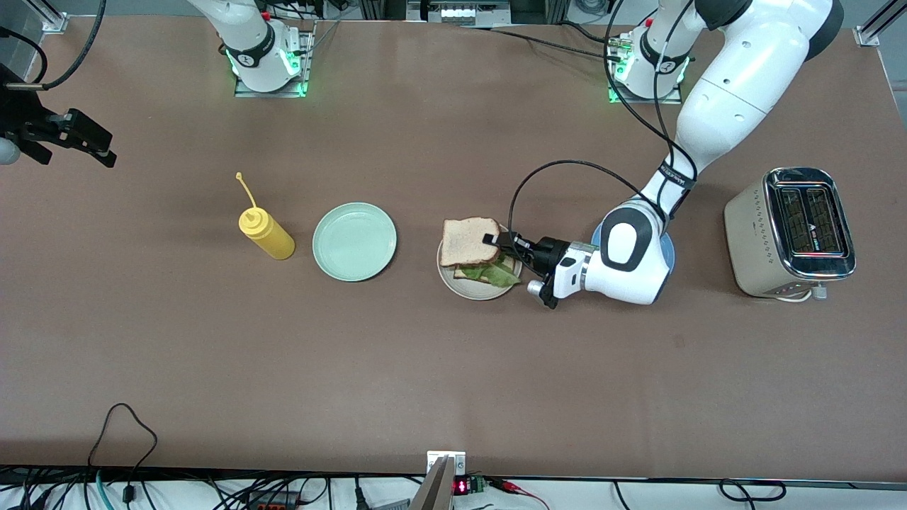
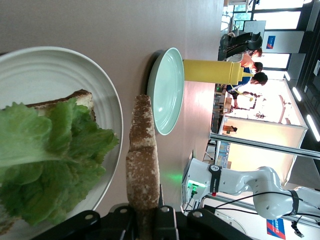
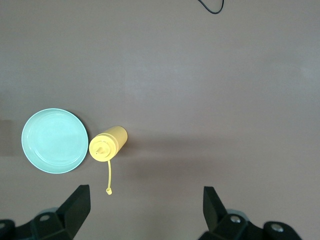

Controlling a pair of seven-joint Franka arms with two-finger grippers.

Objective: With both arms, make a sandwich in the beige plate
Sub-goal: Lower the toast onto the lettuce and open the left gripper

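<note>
The beige plate point(image 1: 453, 282) lies mid-table and carries a bread slice point(image 1: 468, 273) with a green lettuce leaf point(image 1: 498, 275) on top. My left gripper point(image 1: 494, 241) is shut on the edge of a second bread slice point(image 1: 466, 242) and holds it flat, just above the lettuce and the plate. In the left wrist view the held slice point(image 2: 142, 155) shows edge-on between the fingers, beside the lettuce point(image 2: 45, 160), the lower slice point(image 2: 82, 97) and the plate point(image 2: 60, 70). My right gripper point(image 1: 99, 145) waits, open and empty, up at the right arm's end of the table; it also shows in the right wrist view point(image 3: 145, 202).
A mint-green plate point(image 1: 354, 241) and a yellow squeeze bottle point(image 1: 266, 236) lie beside the beige plate, toward the right arm's end. A blue plate point(image 1: 668, 249) is mostly hidden under my left arm. A toaster point(image 1: 790, 232) stands at the left arm's end.
</note>
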